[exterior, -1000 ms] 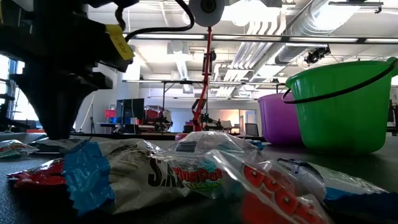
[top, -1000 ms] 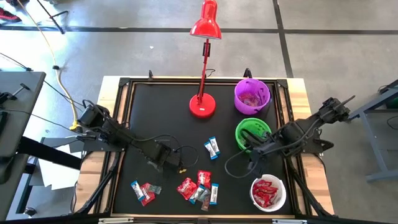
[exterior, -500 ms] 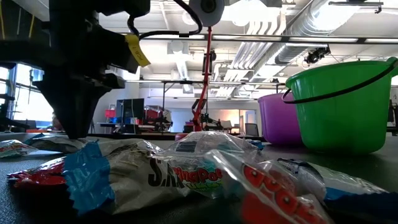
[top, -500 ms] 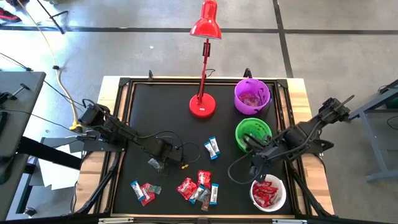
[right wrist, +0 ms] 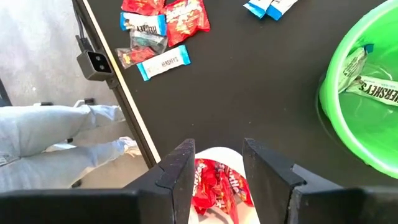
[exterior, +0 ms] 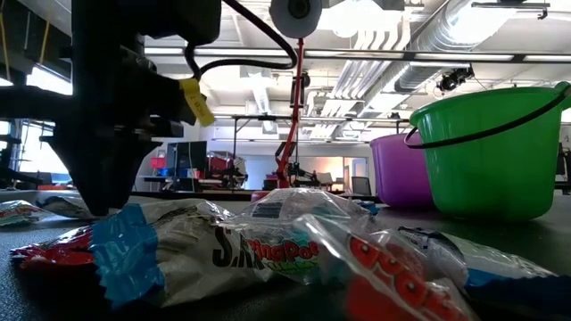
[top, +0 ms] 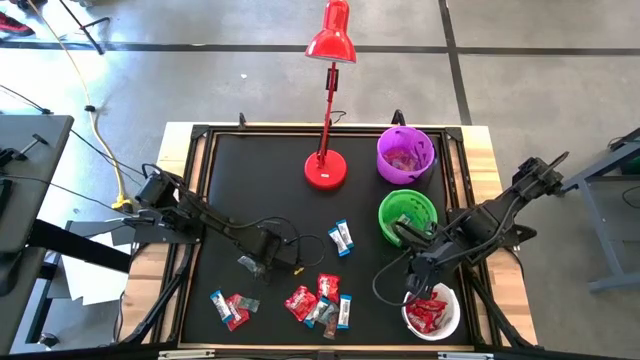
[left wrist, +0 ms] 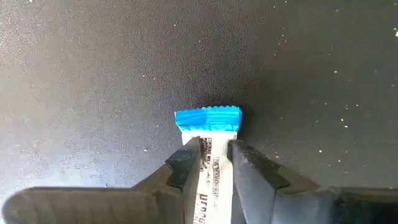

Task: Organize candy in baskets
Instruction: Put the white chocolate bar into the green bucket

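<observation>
Left wrist view: blue-and-white candy (left wrist: 208, 134) lies between the left gripper (left wrist: 214, 152) (fingers slightly parted, flanking it).

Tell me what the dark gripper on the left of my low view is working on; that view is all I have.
Observer: That is the left gripper. It is down at a blue-and-white candy lying on the black mat.
Operator: Where is the other arm? I can't see it.
Observer: The right gripper is above the white basket, by its rim.
Operator: What is in that basket?
Observer: Only red candy shows in it.
</observation>
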